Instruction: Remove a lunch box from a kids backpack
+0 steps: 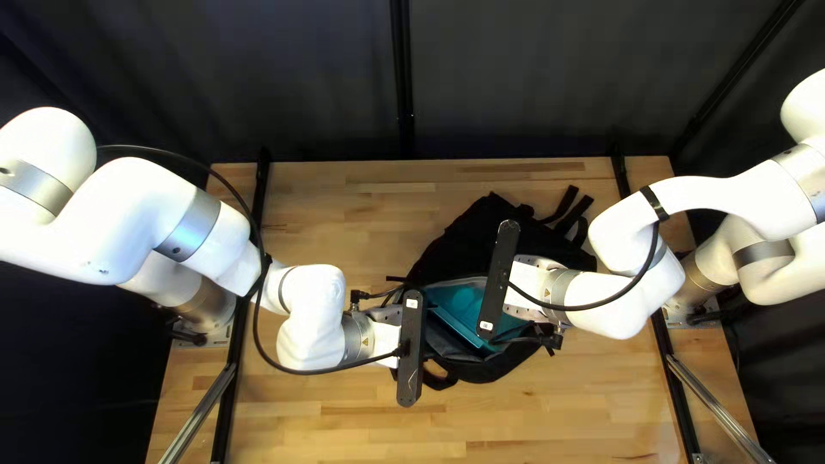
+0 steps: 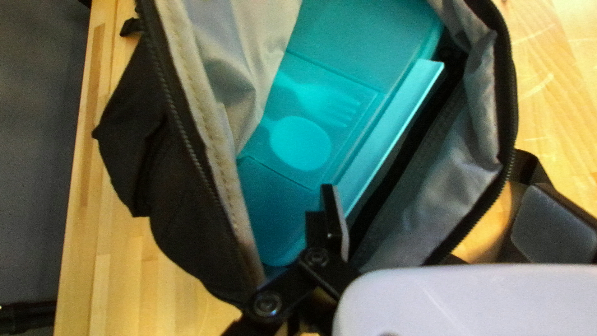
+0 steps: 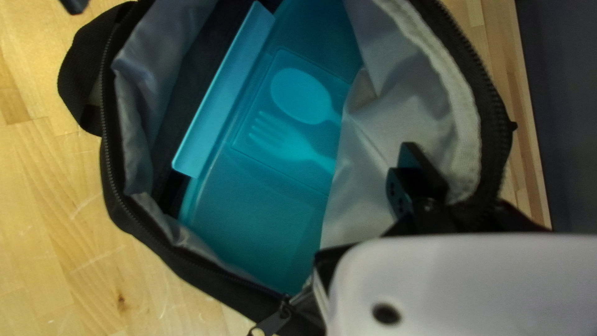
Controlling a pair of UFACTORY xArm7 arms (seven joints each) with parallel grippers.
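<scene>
You have the lunch box [image 2: 270, 199] sitting inside the open backpack [image 1: 473, 223], which lies on the surface [image 1: 326, 412]. The box is blue-green, and its top shows the shapes of a fork [image 2: 323, 106] and a spoon [image 2: 300, 144]. Your left end effector [image 2: 334, 202] is near one end of the box. Your right end effector [image 3: 423, 171] is over the bag's grey lining [image 3: 385, 149]. The left one is open and the right one is set to close, but you can't tell from here if the right one has hold of anything.

The box looks like hard, smooth plastic, so it should keep its shape but might slip. You can't see if there is food in it. Be ready for it to be heavier than it looks. The bag is soft and will likely bend and come up with the box.

A long strip [image 2: 392, 137] runs down one side of the box. It may be a clip, so don't pull on that alone, or the lid could pop up. The best hold is low on the firm walls at the two ends, one end for each arm. Next, get past the lining that hangs over one side, so you don't pinch it. Then lift slowly and keep the box level.
</scene>
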